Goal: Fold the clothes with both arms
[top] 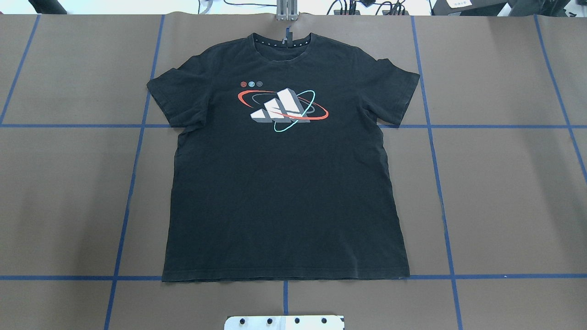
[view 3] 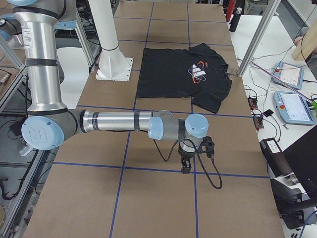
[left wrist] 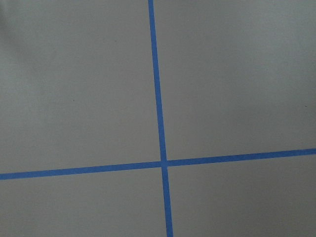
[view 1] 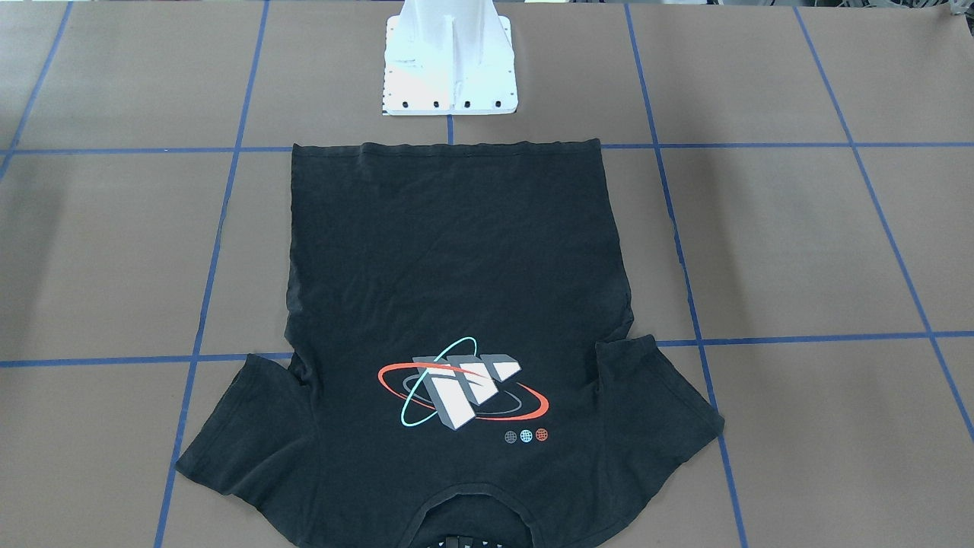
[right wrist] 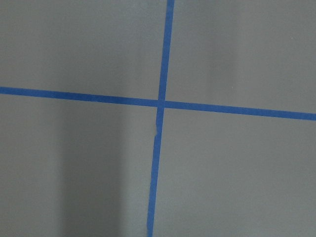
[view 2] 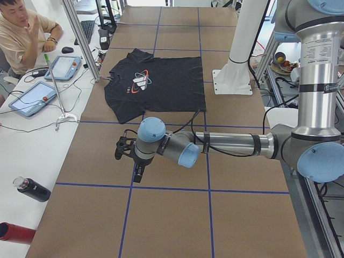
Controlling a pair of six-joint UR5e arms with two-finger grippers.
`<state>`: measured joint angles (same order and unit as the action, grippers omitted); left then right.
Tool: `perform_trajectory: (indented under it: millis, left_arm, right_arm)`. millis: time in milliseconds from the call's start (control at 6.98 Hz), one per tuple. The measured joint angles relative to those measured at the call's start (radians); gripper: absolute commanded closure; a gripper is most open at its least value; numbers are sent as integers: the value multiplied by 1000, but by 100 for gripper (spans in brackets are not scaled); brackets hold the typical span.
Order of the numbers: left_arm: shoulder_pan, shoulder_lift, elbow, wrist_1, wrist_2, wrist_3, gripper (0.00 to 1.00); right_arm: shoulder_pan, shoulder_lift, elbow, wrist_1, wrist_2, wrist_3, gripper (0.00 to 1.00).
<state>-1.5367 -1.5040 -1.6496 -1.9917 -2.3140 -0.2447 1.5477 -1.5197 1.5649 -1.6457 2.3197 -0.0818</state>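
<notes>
table (top: 504, 183): brown surface ruled into squares by blue tape (top: 132, 183); fills every view

shirt (top: 284, 197): black, short-sleeved, lying flat and unfolded, print side up, at the centre of the overhead view; collar toward the top edge of that frame, hem toward the bottom, both sleeves spread outward

left arm (view 2: 231, 144): the near arm in the left side view, stretched level across the lower middle of the frame, well apart from the shirt, which lies above it in the picture

right arm (view 3: 114, 121): the near arm in the right side view, level across the middle of the frame, shirt at upper centre, well apart

base (view 1: 449, 61): white, top centre of the front view, near the hem but not touching

print (top: 282, 108): white-grey slanted blocks ringed by red and teal ovals, on the chest

left gripper (view 2: 138, 174), right gripper (view 3: 186, 166): black, each pointing down over bare table; whether clenched or released cannot be told; each wrist view shows only a tape crossing (left wrist: 163, 163) (right wrist: 161, 102)

dots (top: 251, 84): three, just to the upper left of the print
</notes>
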Motion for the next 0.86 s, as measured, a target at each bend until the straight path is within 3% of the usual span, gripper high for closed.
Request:
perform_trajectory:
  millis: [573,859]
  left_arm:
    - [1,10,-21,6,-14,-8,0]
    - [3,9,-24,3,-30,-9,0]
  right_arm:
    - [-1,4,7,8,2,0,0]
    - [-4,-8,2,80,8,1,0]
